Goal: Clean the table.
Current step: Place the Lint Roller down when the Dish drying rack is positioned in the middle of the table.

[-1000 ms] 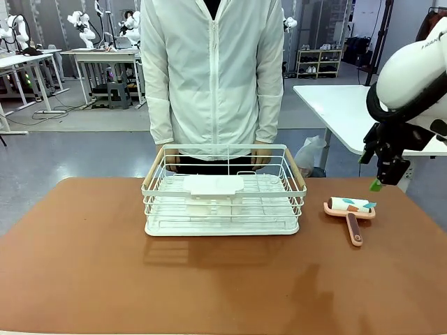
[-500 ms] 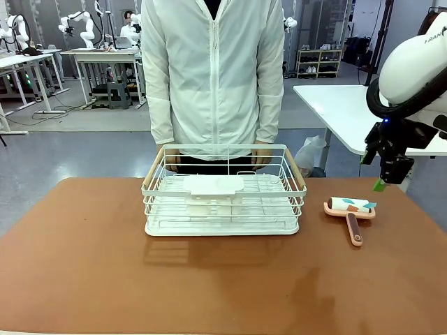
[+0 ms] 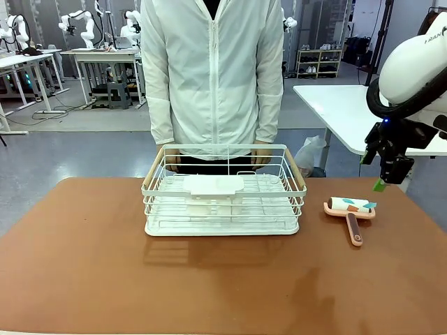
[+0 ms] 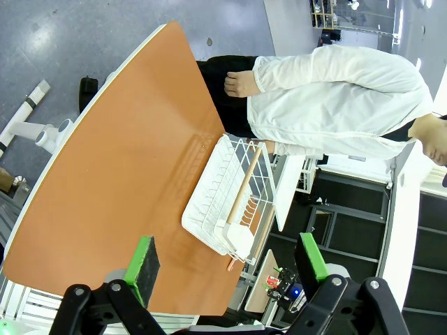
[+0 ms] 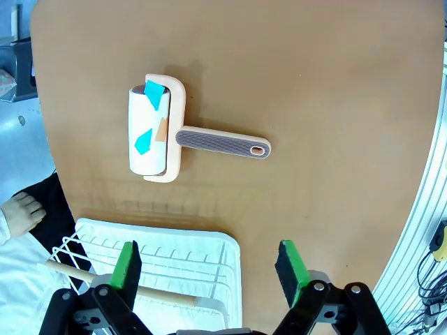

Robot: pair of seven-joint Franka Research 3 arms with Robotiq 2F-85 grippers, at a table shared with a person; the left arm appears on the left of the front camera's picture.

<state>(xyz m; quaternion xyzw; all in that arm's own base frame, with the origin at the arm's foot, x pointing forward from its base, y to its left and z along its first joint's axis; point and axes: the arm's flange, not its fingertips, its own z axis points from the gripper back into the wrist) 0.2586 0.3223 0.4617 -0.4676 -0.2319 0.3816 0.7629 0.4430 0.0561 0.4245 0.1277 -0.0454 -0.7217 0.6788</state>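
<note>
The reddish-brown table (image 3: 105, 265) carries a white wire basket (image 3: 223, 202) at its far middle, with a person (image 3: 213, 70) standing just behind it. A lint roller (image 3: 349, 209) lies to the basket's right. The right gripper (image 3: 388, 183) hovers above it, jaws spread and empty. The left gripper (image 4: 227, 269) hangs high, jaws apart, holding nothing.

The right arm (image 3: 412, 70) has hardly moved since a second ago, keeping the right gripper (image 3: 388, 174) above and to the right of the lint roller (image 3: 350, 211). A blue light now glows on its wrist.
</note>
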